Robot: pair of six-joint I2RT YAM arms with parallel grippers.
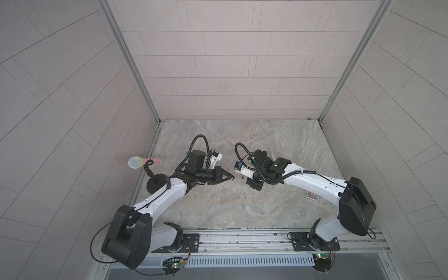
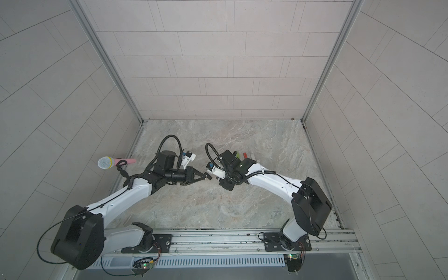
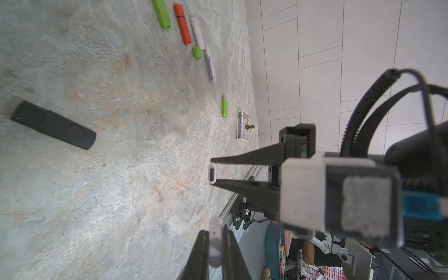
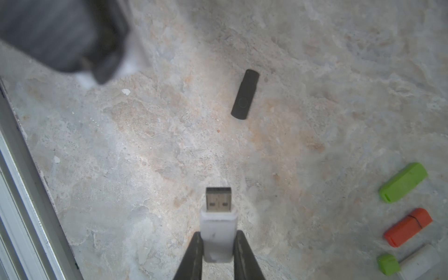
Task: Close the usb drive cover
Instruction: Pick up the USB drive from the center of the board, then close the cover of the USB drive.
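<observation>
- Right gripper (image 4: 218,233): clamped narrow on 1 white drive (image 4: 218,244), with the plug (image 4: 219,200) bare and sticking out past the tips.
- Left gripper (image 3: 215,229): pinched tight on 1 white cap (image 3: 215,243).
- Both are held above the middle of the counter (image 1: 218,208), tips facing each other. Cap and plug are near, not touching.
- 1 black drive (image 3: 54,126) lies alone mid-counter, closed.
- Row toward the back edge: 1 long green drive (image 3: 161,13), 1 orange drive (image 3: 182,24), 2 pale drives (image 3: 197,31), and 1 green cap (image 3: 196,52) just beside them.
- 1 short green drive (image 3: 224,108), plug bare, lies near 1 card box (image 3: 243,124) by the right edge.
- 1 mic (image 1: 135,162) on a stand at the left edge.
</observation>
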